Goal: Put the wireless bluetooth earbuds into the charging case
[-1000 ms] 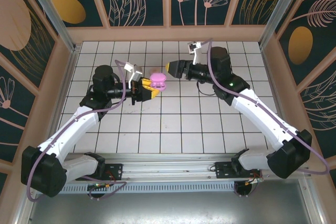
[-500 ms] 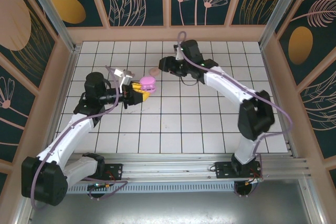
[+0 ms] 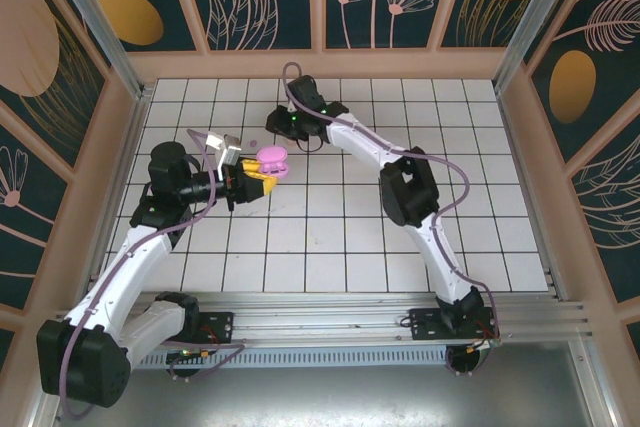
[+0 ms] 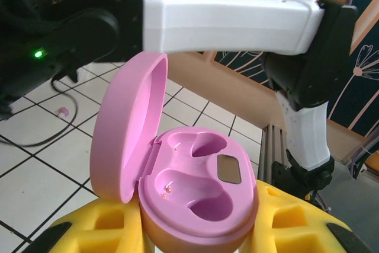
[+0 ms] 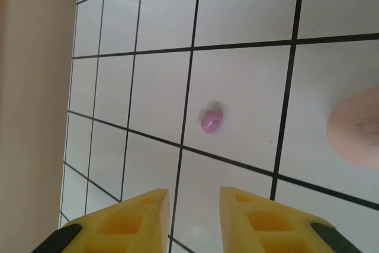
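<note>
On white tile (image 5: 249, 99), tiny lilac earbud (image 5: 211, 121)

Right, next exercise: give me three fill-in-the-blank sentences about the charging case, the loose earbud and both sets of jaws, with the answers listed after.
The charging case, clamped in the left arm's jaws, has its lid ____.
Both of its earbud sockets are ____.
The lilac earbud lies on a white ____, ahead of the right arm's jaws, which stand apart and hold nothing.
Missing words: open; empty; tile.
</note>
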Robot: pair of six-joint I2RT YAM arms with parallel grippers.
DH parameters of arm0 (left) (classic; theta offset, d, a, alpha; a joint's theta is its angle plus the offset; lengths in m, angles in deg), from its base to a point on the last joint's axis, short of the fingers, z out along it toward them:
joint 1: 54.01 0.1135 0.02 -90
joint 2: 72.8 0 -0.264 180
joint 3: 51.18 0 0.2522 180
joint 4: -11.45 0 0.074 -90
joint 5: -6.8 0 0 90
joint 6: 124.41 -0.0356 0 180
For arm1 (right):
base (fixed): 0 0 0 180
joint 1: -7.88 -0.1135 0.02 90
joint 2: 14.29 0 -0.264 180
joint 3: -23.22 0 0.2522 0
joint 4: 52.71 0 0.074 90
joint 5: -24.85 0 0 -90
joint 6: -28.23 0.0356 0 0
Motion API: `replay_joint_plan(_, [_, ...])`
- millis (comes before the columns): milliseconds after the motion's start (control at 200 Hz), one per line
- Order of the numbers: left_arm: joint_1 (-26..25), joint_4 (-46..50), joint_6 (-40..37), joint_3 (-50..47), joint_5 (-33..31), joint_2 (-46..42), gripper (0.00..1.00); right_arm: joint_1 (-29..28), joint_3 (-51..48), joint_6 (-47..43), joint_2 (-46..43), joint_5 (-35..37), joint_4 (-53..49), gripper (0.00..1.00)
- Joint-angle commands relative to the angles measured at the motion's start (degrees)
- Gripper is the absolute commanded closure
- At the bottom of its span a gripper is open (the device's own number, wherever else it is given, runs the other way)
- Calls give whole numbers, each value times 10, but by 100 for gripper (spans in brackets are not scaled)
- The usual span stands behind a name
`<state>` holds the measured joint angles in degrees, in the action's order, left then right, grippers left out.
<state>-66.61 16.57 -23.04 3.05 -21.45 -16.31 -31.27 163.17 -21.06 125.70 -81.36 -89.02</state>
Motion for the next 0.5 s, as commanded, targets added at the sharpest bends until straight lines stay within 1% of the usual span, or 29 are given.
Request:
replay_joint_plan(0, [6, 3, -5, -3, 21, -8, 84, -8, 46, 31, 37, 18, 1, 72])
replay_joint_plan(225, [6, -4, -4, -7, 28, -2, 84, -34, 81, 46, 86, 62, 36, 72])
replay_joint_plan(340, [6, -5, -5, -10, 30, -4, 84, -40, 89, 55, 104, 78, 52, 67])
replay_joint_plan(410, [6, -5, -6, -15, 29, -6, 84, -43, 96, 54, 115, 85, 60, 61])
replay_joint_plan(495, [6, -8, -7, -19, 29, -6, 84, -46, 99, 53, 124, 95, 70, 58])
